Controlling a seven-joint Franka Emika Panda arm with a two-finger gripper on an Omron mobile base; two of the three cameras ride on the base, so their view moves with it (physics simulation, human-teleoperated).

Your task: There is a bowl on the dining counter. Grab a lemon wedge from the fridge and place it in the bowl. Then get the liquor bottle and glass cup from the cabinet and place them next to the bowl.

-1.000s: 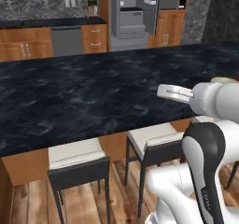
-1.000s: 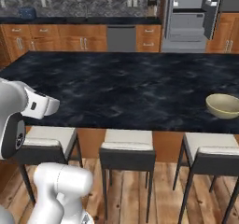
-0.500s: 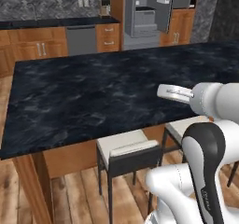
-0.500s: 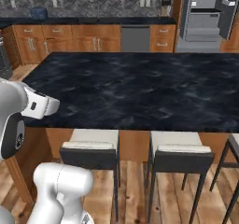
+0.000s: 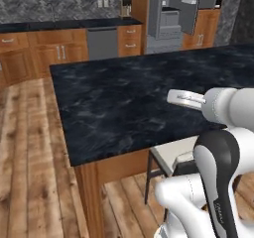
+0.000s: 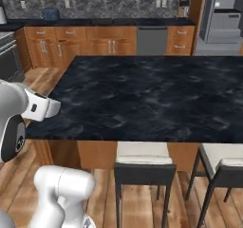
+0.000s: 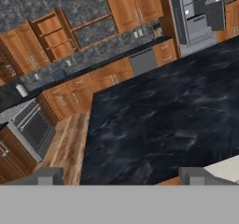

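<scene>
From the left base view I see the dining counter [image 5: 134,100] filling the middle of the frame, its black marbled top bare where it shows. The same counter [image 6: 147,96] spans the centre of the right base view, with two white-seated stools [image 6: 144,163] tucked under its near edge at the bottom. The fridge [image 5: 173,14] stands at the upper right of the left base view with its doors swung open; it sits at the upper right of the hand view as well [image 7: 198,13]. A grey dishwasher panel [image 5: 102,42] is set into the wooden cabinets [image 5: 44,48] at upper centre. In the hand view the gripper [image 7: 120,176] sits at the bottom, its fingertips [image 7: 44,175] far apart, released and holding nothing, above the counter's near edge.
</scene>
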